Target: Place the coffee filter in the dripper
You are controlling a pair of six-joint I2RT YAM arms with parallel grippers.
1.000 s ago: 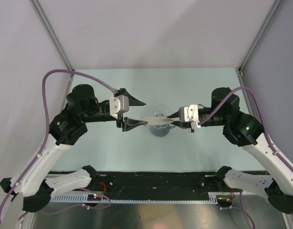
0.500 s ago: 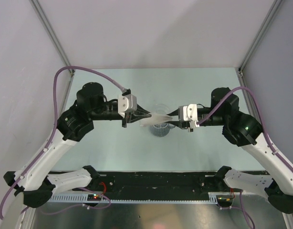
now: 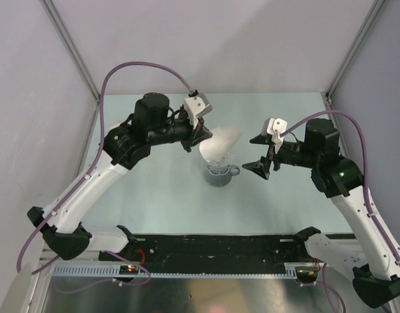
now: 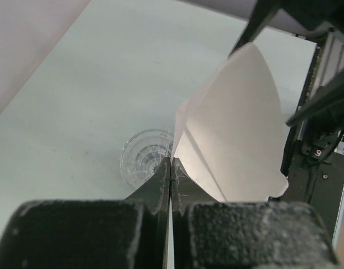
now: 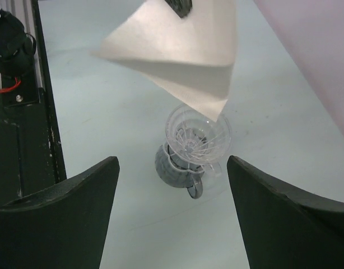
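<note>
The coffee filter [image 3: 221, 143] is a white paper cone, held in the air just above the dripper [image 3: 219, 173]. My left gripper [image 3: 201, 133] is shut on the filter's left edge. In the left wrist view the closed fingertips [image 4: 163, 175] pinch the filter [image 4: 233, 129], with the dripper [image 4: 139, 158] below on the table. The dripper [image 5: 198, 137] is a translucent ribbed cup with a grey lower part and a loop handle. The filter's lower corner [image 5: 214, 103] hangs over its rim. My right gripper [image 3: 259, 154] stands open to the right of the dripper and holds nothing.
The pale green table [image 3: 154, 195] is walled on the left, back and right. A black rail [image 3: 213, 246] with the arm bases runs along the near edge. The left arm's purple cable [image 3: 141, 65] arcs above the table.
My left gripper shut on the filter, then sank and swung back with it. My right gripper let go of the filter, opened wide and drew back to the right.
</note>
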